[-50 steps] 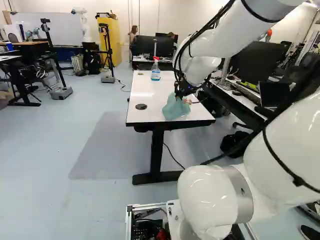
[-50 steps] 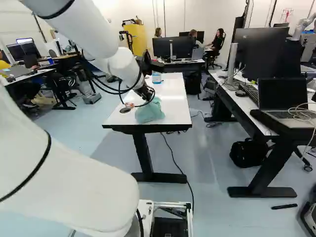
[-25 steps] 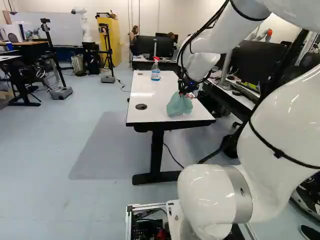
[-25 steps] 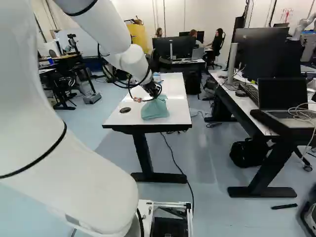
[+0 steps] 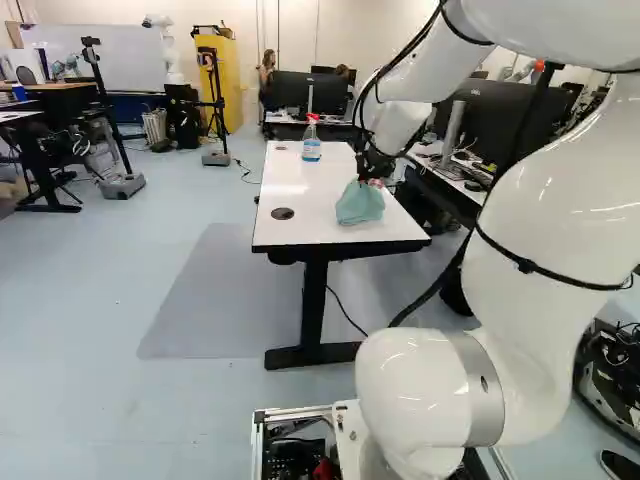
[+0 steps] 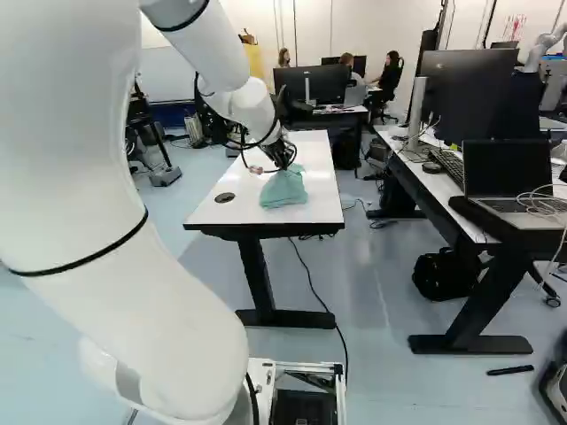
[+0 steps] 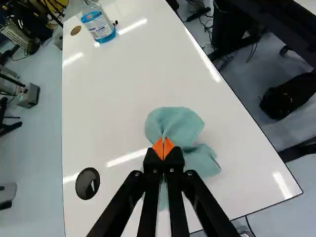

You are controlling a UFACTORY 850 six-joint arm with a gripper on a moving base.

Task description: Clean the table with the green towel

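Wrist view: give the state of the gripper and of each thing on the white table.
Gripper: shut on the towel.
Green towel: bunched, pinched between the fingers, draped on the table.
Spray bottle: upright, blue liquid inside.
Near dark grommet: set in the tabletop, uncovered by the towel.

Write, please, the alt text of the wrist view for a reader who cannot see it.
The gripper is shut on a crumpled green towel on a white table. A bottle of blue liquid stands farther ahead, and a dark round cap sits in the table beside the gripper.
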